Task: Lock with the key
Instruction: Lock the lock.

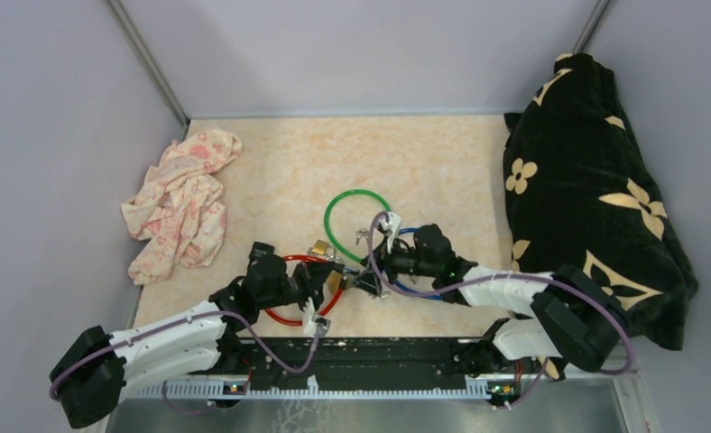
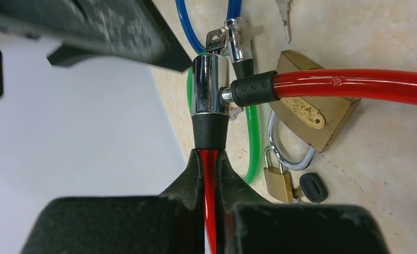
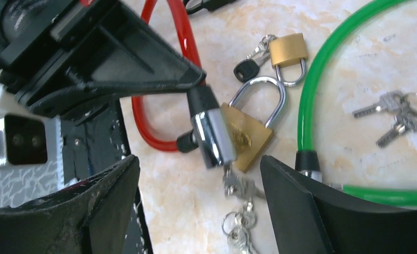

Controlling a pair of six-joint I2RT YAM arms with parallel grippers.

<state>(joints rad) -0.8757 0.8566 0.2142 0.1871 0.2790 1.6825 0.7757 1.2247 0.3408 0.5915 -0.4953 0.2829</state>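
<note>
Marbled tabletop [image 1: 442, 162], left fingers [image 2: 188, 182] clamped on red cable lock [image 2: 354, 84], right fingers [image 3: 301, 211] spread wide, brass padlock [image 3: 246, 135], loose keys [image 3: 391, 114] nearby

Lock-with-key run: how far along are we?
Done: red cable plugged into its chrome cylinder; key looks inserted. In hand: left gripper clamps the cable by the cylinder; right gripper open, jaws either side of the key. Left: whether it's turned, can't tell.

Cable lock [image 1: 284, 317] between cloth [image 1: 182, 203] left, cushion [image 1: 595, 189] right

Red cable lock [image 2: 354, 83], green cable lock [image 2: 254, 137], brass padlock [image 2: 312, 114], pink-floral cloth [image 1: 182, 206], black cream-flowered cushion [image 1: 595, 180]
</note>
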